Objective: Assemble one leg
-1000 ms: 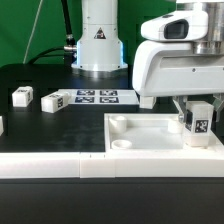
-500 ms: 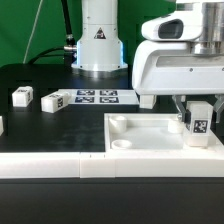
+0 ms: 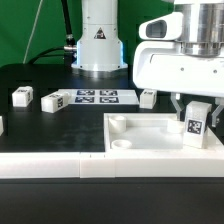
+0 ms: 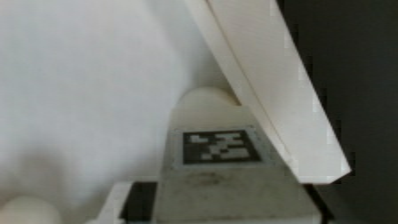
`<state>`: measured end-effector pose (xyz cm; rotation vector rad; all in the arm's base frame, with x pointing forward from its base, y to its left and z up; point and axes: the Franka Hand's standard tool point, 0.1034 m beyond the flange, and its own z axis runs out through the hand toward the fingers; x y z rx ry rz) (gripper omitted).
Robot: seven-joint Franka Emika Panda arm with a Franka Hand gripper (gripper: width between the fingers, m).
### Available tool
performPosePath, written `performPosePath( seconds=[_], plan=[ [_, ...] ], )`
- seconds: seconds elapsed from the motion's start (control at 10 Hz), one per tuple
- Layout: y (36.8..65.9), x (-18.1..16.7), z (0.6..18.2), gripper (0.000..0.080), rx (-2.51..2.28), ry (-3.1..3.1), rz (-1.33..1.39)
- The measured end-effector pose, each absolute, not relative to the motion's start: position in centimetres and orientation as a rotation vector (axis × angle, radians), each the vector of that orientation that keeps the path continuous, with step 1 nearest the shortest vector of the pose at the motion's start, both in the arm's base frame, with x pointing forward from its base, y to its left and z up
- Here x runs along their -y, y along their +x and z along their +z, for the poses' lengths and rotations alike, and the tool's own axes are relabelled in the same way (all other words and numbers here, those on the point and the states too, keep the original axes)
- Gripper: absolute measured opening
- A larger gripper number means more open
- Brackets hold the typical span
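Turned in place at frame right; gripper (image 3: 197,108) clamped on the leg (image 3: 195,123), seating into tray (image 3: 135,135) corner.

Smooth white plastic leg (image 3: 197,124) (matt printed tag) above glossy white tray (image 3: 150,136).

Pretty clearly a robotics lab setup. There's a white Franka arm base (image 3: 99,40) bolted at the back of a black counter (image 3: 40,80), a green backdrop curtain (image 3: 25,30) behind it, cables hanging down, and a marker board (image 3: 97,97) of printed tags lying flat for camera tracking. Nothing homey about it.
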<state>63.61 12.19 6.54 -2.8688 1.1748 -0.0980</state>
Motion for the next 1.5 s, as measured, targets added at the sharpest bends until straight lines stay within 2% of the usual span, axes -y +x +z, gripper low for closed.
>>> performPosePath(
  seconds=[0.5, 0.7, 0.9, 1.0, 1.5],
  plan=[
    [63.5, -12.1, 6.5, 0.0290, -1.813, -2.479, -0.056],
    [63.5, -12.1, 6.5, 0.0290, -1.749, -2.525, -0.059],
    [63.7, -12.3, 6.5, 0.0555, -1.548, -2.645, -0.084],
    [63.6, -12.6, 6.5, 0.0624, -1.342, -2.767, -0.099],
    [63.5, -13.0, 6.5, 0.0649, -0.525, -3.055, -0.125]
  ],
)
